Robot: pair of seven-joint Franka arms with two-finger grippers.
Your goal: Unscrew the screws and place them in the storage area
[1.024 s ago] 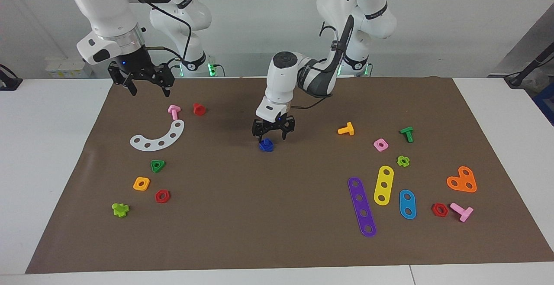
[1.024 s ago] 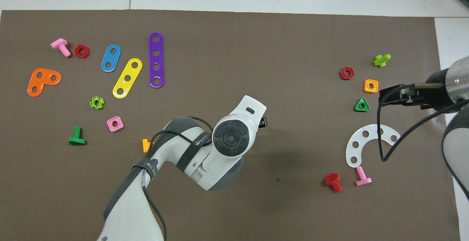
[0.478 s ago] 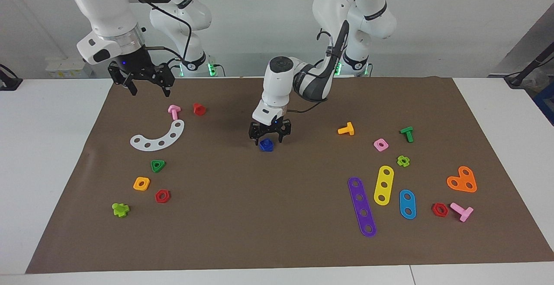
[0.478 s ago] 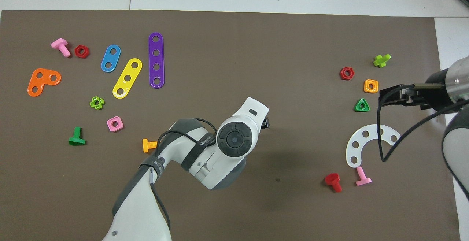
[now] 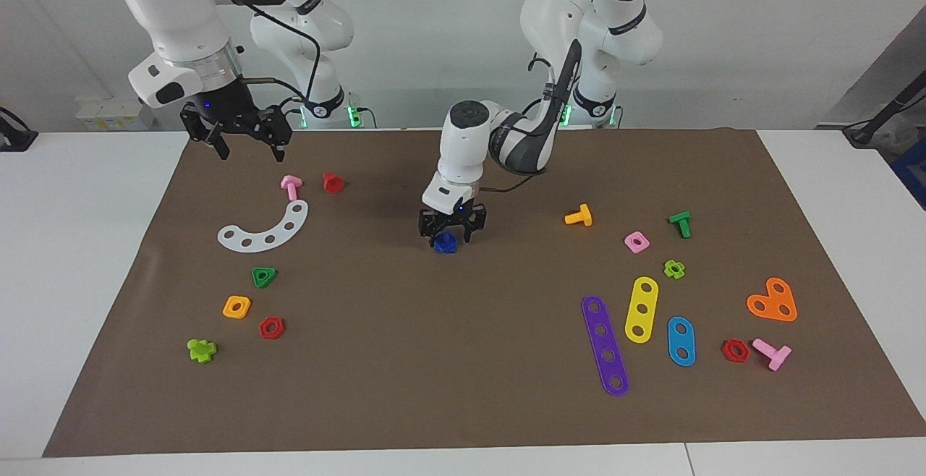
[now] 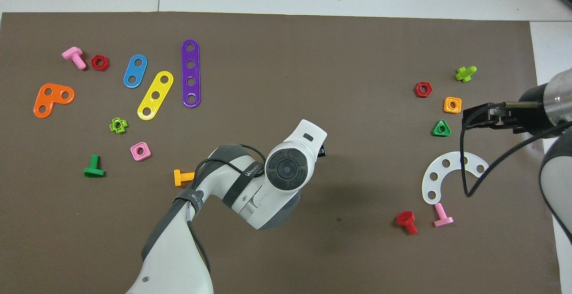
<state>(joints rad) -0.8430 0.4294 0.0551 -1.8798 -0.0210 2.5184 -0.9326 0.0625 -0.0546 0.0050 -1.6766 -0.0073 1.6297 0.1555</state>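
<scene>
Bolts (image 5: 445, 244): seven. Loose nuts (image 5: 236, 307): six. Strips (image 5: 641, 309): five.

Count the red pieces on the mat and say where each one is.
3. A red hex nut beside the orange square nut; a red bolt beside a pink bolt; another red hex nut beside the other pink bolt. None looks hidden.

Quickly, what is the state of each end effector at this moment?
Left end effector: low over the blue bolt mid-mat, fingers spread around it, not holding.
Right end effector: open, empty, waiting above the mat's right side.
</scene>
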